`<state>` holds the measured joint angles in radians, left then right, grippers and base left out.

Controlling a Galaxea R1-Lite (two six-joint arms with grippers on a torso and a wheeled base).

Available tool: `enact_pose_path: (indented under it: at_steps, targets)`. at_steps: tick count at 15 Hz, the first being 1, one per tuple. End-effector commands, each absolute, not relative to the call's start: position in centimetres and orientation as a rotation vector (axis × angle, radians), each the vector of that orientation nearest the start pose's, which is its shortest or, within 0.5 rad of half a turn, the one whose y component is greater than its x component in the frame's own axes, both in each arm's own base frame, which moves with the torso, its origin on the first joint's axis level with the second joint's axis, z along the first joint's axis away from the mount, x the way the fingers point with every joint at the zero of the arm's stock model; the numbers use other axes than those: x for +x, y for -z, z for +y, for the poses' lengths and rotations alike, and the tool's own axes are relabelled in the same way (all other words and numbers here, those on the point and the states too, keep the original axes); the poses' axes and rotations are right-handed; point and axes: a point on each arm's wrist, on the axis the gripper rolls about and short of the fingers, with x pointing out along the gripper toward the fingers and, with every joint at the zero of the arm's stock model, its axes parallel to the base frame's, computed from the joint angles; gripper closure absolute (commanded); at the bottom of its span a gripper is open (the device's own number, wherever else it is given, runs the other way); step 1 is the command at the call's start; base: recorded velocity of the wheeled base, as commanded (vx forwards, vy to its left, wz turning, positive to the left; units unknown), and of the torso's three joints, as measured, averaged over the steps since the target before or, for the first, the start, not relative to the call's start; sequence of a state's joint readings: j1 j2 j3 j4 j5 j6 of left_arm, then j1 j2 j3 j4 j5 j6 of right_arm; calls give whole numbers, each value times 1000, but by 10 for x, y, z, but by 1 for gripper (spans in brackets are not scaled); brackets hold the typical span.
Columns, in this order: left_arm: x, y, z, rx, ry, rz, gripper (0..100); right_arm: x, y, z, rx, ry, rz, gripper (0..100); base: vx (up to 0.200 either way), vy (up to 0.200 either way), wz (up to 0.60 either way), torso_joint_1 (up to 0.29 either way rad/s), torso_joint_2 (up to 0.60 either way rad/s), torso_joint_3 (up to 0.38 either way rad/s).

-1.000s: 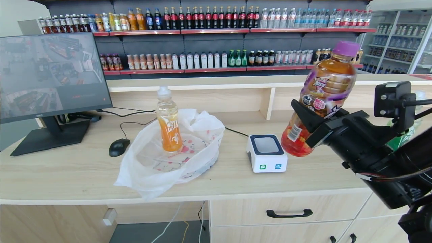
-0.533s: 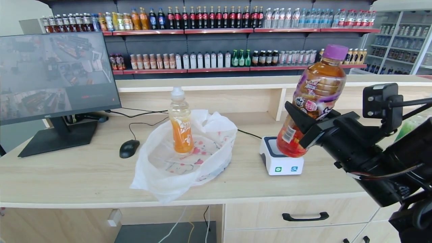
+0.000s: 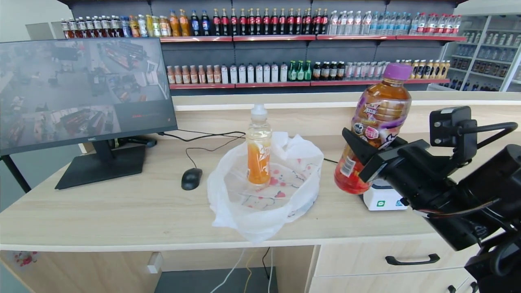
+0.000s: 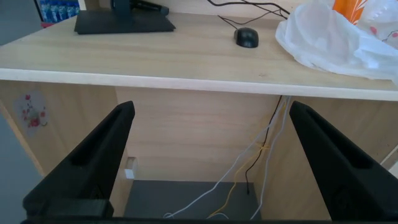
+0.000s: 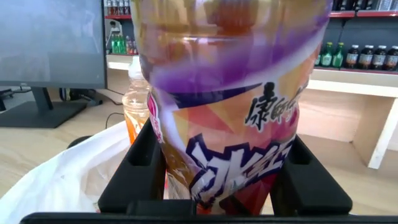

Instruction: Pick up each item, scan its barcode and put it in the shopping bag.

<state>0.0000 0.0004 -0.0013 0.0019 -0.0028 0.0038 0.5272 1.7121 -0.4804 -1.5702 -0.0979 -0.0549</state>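
- The purple-capped bottle [image 3: 376, 130] was off the worktop [image 3: 122, 211], pinched around its lower body by the right jaws and leaning slightly, with its cap above them.
- A white barcode patch [image 3: 347, 166] on the bottle's side sat just below the nearer jaw, turned towards the shopping bag.
- The right wrist view showed one black jaw pressed against each flank of the bottle's label [image 5: 249, 124].
- The white scanner [image 3: 382, 197] stood on the worktop just below and behind the right jaws, partly hidden by them. In the head view the bottle's base overlapped its edge.
- The shopping bag [image 3: 264, 195] lay open on the worktop, just to the robot's left of the right jaws.
- An orange bottle [image 3: 259, 150] stood upright inside the bag.
- A mouse [image 3: 191, 178] and a monitor [image 3: 81, 89] sat beyond the bag, well away from the right jaws.
- The left jaws were spread wide with nothing between them. They hung low before the worktop's front edge, and cables [image 4: 261, 155] hung between them in that wrist view.
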Motion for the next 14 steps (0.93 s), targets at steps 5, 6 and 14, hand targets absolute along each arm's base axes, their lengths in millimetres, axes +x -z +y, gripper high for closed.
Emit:
enact_pose_path:
  at_steps: [5, 6, 14]
  targets:
    - [-23, -76, 0, 5, 3, 0, 0, 265, -188, 141, 60, -385, -347, 100, 0, 0, 0, 0, 0, 0]
    - [-23, -76, 0, 5, 3, 0, 0, 273, -186, 145, 61, -384, -346, 100, 0, 0, 0, 0, 0, 0]
    - [-23, -76, 0, 5, 3, 0, 0, 313, -160, 189, 67, -439, -334, 100, 0, 0, 0, 0, 0, 0]
